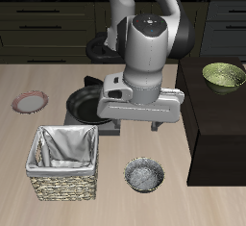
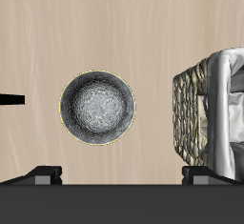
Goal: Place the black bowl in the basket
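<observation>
Jaws of the gripper (image 2: pixel 122 174) are spread wide, nothing held. The black bowl (image 2: pixel 97 107) sits off-center, so its rim could get clipped and shoved into the basket (image 2: pixel 212 111).

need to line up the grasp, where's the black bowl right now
The black bowl sits upright on the table near its front edge, beside the basket with a gap between them. The wrist view shows the bowl below the gripper.
</observation>
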